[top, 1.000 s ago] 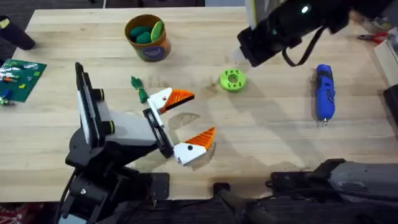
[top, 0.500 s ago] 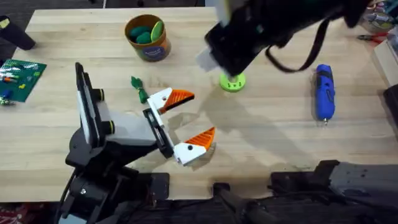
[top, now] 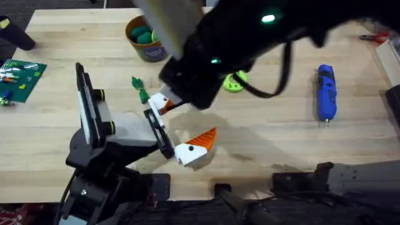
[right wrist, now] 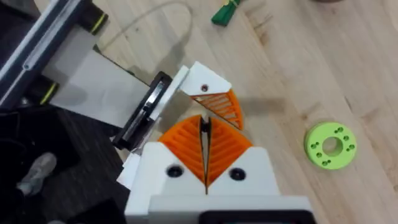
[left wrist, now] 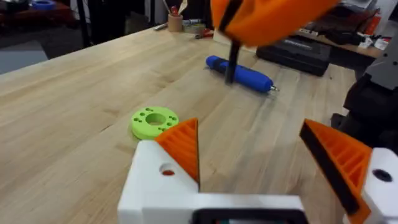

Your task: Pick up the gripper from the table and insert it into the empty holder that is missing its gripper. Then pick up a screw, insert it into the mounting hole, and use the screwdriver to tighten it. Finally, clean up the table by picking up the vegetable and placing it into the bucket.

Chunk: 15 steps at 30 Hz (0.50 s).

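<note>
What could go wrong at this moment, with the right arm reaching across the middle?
1. The right gripper, shut on a small screw, sits just above the left gripper's open fingers; moving on could knock them together.
2. The right arm hides part of the bucket and green disc in the overhead view, so placement there is harder to check.
3. The small green vegetable lies close by and could be swept aside.

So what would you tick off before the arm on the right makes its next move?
1. Right gripper ready to grab: not ok, shut and holding a small screw.
2. Clearance from the left gripper, which is open: cannot tell, the two look very close in the right wrist view.
3. Screwdriver free to pick: ok, lying alone on the table.
4. Vegetable in the bucket: not ok, one lies on the table.
5. Green disc unobstructed: ok.
</note>
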{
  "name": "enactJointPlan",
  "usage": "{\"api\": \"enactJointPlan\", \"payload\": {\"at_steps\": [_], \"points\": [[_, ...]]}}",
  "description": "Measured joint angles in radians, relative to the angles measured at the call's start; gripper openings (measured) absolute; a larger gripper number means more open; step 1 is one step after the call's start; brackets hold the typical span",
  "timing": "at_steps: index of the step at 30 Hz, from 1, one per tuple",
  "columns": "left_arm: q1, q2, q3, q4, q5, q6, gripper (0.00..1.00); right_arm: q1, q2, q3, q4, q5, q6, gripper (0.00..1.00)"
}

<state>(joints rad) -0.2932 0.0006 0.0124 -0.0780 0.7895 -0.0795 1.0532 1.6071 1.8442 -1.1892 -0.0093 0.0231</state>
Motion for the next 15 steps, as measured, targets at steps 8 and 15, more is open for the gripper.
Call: {"api": "enactJointPlan", "payload": {"at_steps": [8,15], "points": [[0.000,0.000,0.000,0.000,0.000,0.000,0.986,0.013,0.069,0.050,-0.022,0.000,-0.034,0.007],[0.000,0.000,0.000,0.000,0.000,0.000,0.986,0.028,0.069,0.055,-0.011,0.000,-0.080,0.007]]}}
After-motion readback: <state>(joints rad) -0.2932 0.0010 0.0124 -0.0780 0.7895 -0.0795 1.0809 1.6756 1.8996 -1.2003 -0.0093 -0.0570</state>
